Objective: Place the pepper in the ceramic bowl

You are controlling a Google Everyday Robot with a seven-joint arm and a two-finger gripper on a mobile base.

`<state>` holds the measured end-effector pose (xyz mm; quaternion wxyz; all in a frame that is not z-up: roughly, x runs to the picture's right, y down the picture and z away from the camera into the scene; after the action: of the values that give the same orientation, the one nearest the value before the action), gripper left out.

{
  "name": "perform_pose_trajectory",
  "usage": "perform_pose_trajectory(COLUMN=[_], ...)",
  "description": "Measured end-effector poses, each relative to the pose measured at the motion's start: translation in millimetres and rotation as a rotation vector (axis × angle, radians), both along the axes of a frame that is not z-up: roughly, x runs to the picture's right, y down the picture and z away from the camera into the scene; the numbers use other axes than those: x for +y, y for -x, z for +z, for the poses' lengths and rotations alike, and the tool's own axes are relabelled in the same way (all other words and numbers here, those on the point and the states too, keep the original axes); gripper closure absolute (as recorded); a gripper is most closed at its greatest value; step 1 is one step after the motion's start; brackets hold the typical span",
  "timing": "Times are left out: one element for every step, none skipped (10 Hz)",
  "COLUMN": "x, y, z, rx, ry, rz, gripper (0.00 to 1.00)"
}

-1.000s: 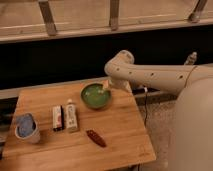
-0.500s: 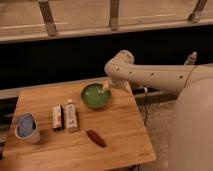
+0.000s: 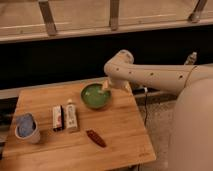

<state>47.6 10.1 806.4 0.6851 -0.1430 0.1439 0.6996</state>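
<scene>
Table [image 3: 122, 132]: wooden top, carries all the items.
Bowl [image 3: 93, 98]: green, glossy inside, nothing in it; sits in the far middle of the table.
Pepper [image 3: 96, 138]: dark red-brown and slim, lying flat on the wood at 6 o'clock from the bowl, well apart from it, lying slantwise to the table's front edge. Nothing touches it.
Gripper [image 3: 106, 86]: at the bowl's 2 o'clock rim, high over the edge; jaws spread wide, nothing in them.
Arm [image 3: 155, 77]: pale, comes in from 3 o'clock and bends down at the elbow above the bowl's right side.
Packages: two small ones lying flat side by side at 8 o'clock from the bowl, a dark-edged one [image 3: 58, 118] and a white one [image 3: 71, 115].
Cup [image 3: 26, 127]: pale with blue inside, at 9 o'clock from the packages, near the table's left edge.
</scene>
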Motion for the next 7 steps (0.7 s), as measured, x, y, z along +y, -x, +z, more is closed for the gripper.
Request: perform_pose_trajectory(x=[5, 14, 28, 40, 58, 70, 76], y=[22, 48, 71, 85, 101, 110, 115], z=[-3.4, -8.5, -17.6, -26.3, -39.8, -48.6, -53.2], rx=[-0.036, -0.076, -0.118, -0.157, -0.23, -0.279, -0.305], ry=[0.004, 0.012, 0.022, 0.03, 0.039, 0.043, 0.044], rz=[-0.059, -0.121, -0.184, -0.242, -0.354, -0.431, -0.472], gripper=[0.2, 0.2, 0.2, 0.2, 0.2, 0.2, 0.2])
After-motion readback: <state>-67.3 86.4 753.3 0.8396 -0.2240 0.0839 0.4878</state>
